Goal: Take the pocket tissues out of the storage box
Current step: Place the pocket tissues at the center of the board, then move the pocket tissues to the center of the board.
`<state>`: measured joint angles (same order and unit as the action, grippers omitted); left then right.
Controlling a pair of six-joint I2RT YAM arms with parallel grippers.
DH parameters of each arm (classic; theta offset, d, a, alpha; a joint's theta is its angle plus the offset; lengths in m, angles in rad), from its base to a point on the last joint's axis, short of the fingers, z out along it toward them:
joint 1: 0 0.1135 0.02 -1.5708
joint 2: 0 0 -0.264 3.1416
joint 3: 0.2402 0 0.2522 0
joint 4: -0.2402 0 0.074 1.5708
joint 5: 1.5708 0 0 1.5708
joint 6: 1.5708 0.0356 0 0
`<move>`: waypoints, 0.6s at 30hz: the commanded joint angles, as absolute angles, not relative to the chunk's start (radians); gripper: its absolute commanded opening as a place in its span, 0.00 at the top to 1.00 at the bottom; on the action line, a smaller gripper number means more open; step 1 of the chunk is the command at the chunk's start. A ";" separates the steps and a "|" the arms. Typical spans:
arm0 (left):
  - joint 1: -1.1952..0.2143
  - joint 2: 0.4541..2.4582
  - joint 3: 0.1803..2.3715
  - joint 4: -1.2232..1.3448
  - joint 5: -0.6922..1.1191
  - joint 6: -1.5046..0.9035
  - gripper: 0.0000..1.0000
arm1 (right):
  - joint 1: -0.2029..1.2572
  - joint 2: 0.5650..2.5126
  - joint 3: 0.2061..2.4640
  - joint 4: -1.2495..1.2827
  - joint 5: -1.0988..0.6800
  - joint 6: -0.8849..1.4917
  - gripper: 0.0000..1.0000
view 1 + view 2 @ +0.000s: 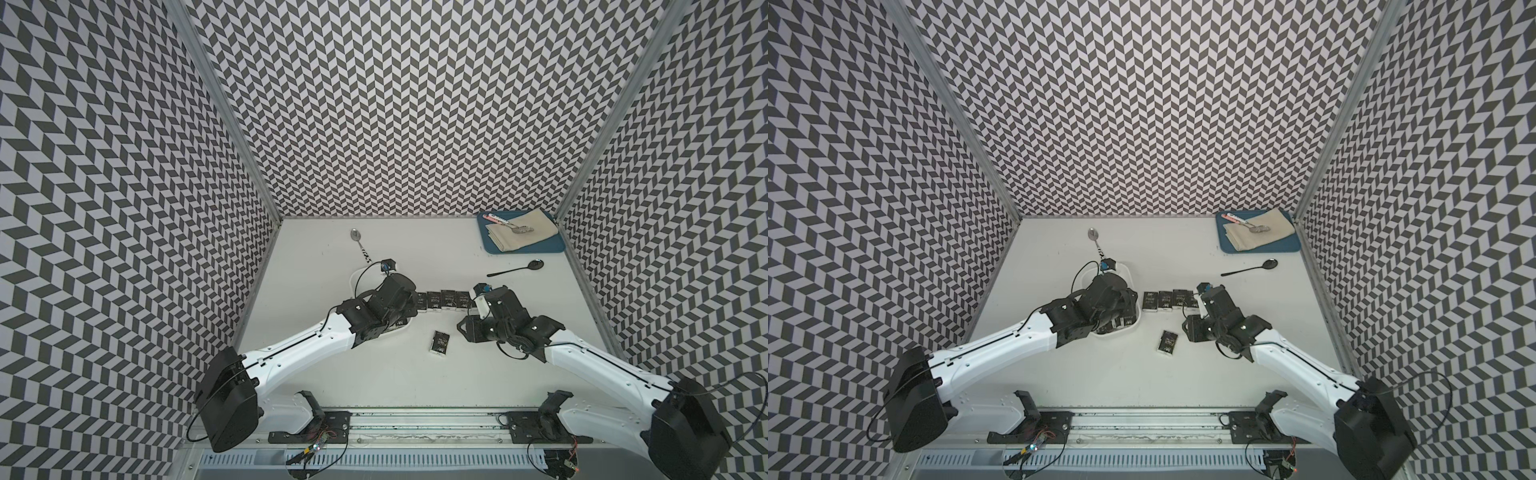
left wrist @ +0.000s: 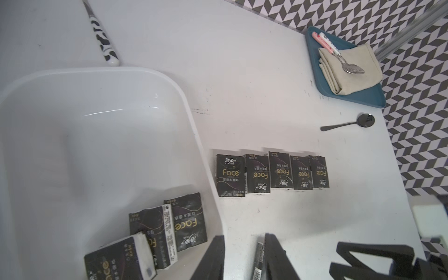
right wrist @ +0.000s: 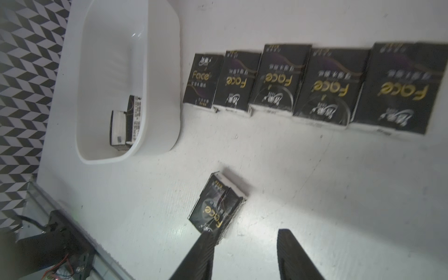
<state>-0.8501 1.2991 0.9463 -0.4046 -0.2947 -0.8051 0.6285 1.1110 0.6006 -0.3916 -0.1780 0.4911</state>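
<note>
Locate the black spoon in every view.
In both top views: the glossy black metal spoon lies right of centre, just below the flat blue plastic tray.
Left wrist: spoon between tray and the row of five black tissue packets.
Right wrist: not in it.
Shared landmark: that row.

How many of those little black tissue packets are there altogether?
9. Five packets lie in a row on the table beside the storage box, one lies alone nearer the robot's base, three overlap inside the box; another might hide beneath them.
</note>
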 commanded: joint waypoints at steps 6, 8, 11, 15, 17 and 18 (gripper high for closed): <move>-0.769 1.217 0.872 -0.439 -0.279 -0.782 0.67 | 0.750 1.120 0.535 -0.252 -0.209 0.660 0.52; -0.760 1.207 0.868 -0.438 -0.278 -0.776 0.67 | 0.763 1.134 0.515 -0.219 -0.218 0.672 0.52; -0.747 1.204 0.867 -0.443 -0.275 -0.768 0.67 | 0.764 1.168 0.501 -0.184 -0.229 0.672 0.52; -0.731 1.197 0.857 -0.443 -0.269 -0.765 0.67 | 0.768 1.210 0.481 -0.133 -0.253 0.681 0.52; -0.723 1.187 0.848 -0.443 -0.266 -0.765 0.67 | 0.769 1.212 0.466 -0.115 -0.247 0.689 0.53; -0.719 1.180 0.844 -0.441 -0.265 -0.765 0.67 | 0.770 1.210 0.458 -0.104 -0.247 0.691 0.53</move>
<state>-0.7315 1.2144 0.8612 -0.4351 -0.2741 -0.7784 0.7639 1.2087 0.4755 -0.1909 -0.2398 0.6724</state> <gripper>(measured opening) 0.330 0.474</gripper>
